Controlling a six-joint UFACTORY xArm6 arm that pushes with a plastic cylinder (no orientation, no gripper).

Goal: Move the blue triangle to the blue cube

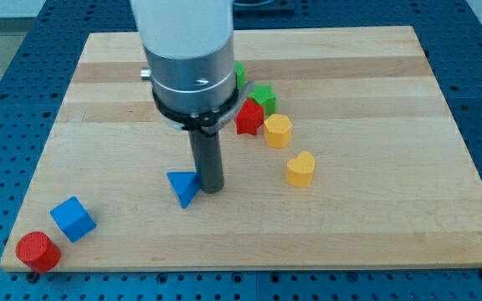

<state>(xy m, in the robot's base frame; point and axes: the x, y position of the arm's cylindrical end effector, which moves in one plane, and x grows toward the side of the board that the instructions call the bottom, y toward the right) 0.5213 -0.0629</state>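
Right now our tip [212, 189] has no jaws to open or close; the bare rod rests touching the right side of the blue triangle [183, 187], near the frame's centre. We judge a slanted face could let the triangle spin or slip off during the push toward the blue cube [73, 218] at lower left, beside the red cylinder [38, 251].

No legible text or markings anywhere.
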